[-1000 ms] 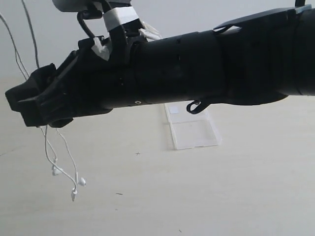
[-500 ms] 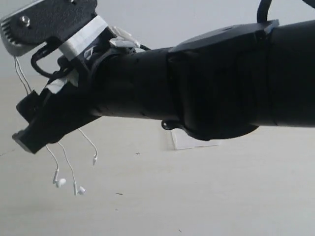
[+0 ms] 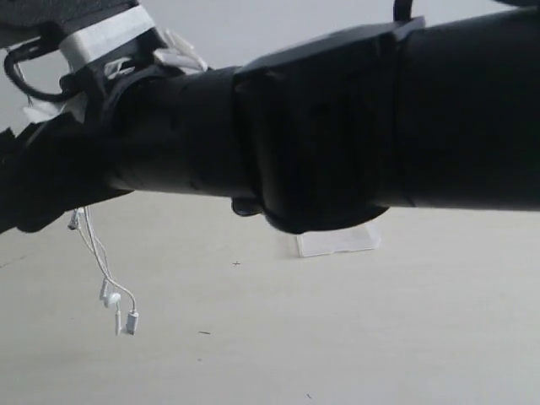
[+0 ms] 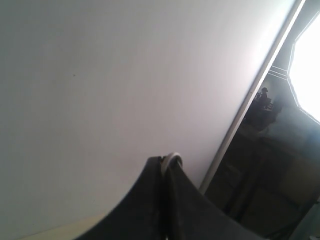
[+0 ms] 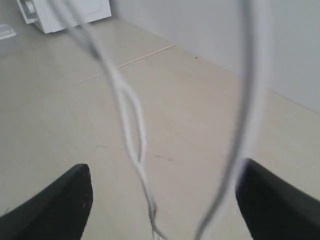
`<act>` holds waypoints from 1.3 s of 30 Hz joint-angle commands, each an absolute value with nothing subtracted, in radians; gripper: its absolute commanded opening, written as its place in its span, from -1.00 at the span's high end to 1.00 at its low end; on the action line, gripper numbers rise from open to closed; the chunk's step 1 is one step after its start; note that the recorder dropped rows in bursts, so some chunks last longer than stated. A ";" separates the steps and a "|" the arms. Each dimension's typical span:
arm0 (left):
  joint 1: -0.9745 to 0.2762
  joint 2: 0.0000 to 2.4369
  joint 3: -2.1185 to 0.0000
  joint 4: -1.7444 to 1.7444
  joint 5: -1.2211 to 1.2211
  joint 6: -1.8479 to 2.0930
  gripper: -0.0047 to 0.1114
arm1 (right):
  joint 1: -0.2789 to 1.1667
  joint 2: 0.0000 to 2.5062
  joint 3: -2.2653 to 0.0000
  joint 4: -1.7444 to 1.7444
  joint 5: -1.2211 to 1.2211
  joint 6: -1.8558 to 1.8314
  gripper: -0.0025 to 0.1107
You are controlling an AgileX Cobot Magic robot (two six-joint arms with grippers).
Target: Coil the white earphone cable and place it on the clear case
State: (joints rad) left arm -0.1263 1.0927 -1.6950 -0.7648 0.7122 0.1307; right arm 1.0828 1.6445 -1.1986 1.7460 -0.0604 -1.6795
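Observation:
High up, my left gripper (image 4: pixel 167 164) is shut on a loop of the white earphone cable (image 4: pixel 173 156), with only wall behind it. The cable (image 3: pixel 94 249) hangs down at the left of the exterior view, and its earbuds (image 3: pixel 114 300) dangle just above the table. My right arm (image 3: pixel 337 126) reaches across that view, its end running off the left edge. The right gripper (image 5: pixel 162 200) is open, and blurred cable strands (image 5: pixel 131 125) hang between its fingers (image 5: pixel 65 200) without touching them. Only a strip of the clear case (image 3: pixel 337 242) shows below the arm.
The pale table (image 3: pixel 354 337) stretches under the arm. A white box (image 5: pixel 65 12) stands far back in the right wrist view. In the left wrist view a metal strip (image 4: pixel 250 95) and a dark area lie beside the wall.
My right arm has swung closer and further left, hiding more of the clear case. The hanging earbuds have drawn together into one bunch below the arm's end.

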 commanded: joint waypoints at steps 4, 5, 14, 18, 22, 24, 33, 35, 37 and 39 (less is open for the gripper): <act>-0.128 1.090 -1.701 -0.762 0.712 0.124 0.92 | 1.104 1.681 -1.206 1.744 -0.078 -1.674 -0.31; -0.128 1.090 -1.701 -0.762 0.712 0.124 0.92 | 1.104 1.681 -1.206 1.744 -0.078 -1.674 -0.27; -0.128 1.090 -1.701 -0.750 0.712 0.122 0.92 | 1.104 1.681 -1.206 1.744 -0.060 -1.655 0.25; -0.128 1.090 -1.701 -0.680 0.710 0.056 0.92 | 1.104 1.678 -1.206 1.744 -0.080 -1.652 0.12; -0.128 1.090 -1.701 -0.599 0.703 -0.047 0.92 | 1.104 1.678 -1.206 1.744 -0.100 -1.652 -0.17; -0.128 1.090 -1.701 -0.561 0.701 -0.091 0.92 | 1.104 1.678 -1.206 1.744 -0.108 -1.656 -0.33; -0.128 1.090 -1.701 -0.451 0.688 -0.219 0.92 | 1.104 1.678 -1.206 1.744 -0.161 -1.645 -0.45; -0.128 1.090 -1.701 -0.432 0.686 -0.224 0.92 | 1.104 1.678 -1.206 1.744 -0.175 -1.645 -0.45; -0.128 1.090 -1.701 -0.407 0.686 -0.257 0.92 | 1.104 1.678 -1.206 1.744 -0.179 -1.645 -0.45; -0.128 1.090 -1.701 -0.385 0.686 -0.289 0.92 | 1.104 1.678 -1.206 1.744 -0.186 -1.645 -0.45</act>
State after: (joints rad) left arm -0.1263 1.0927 -1.6950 -0.4215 0.7045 -0.2422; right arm 1.1026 1.6800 -1.1986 1.7460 -0.1734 -1.6488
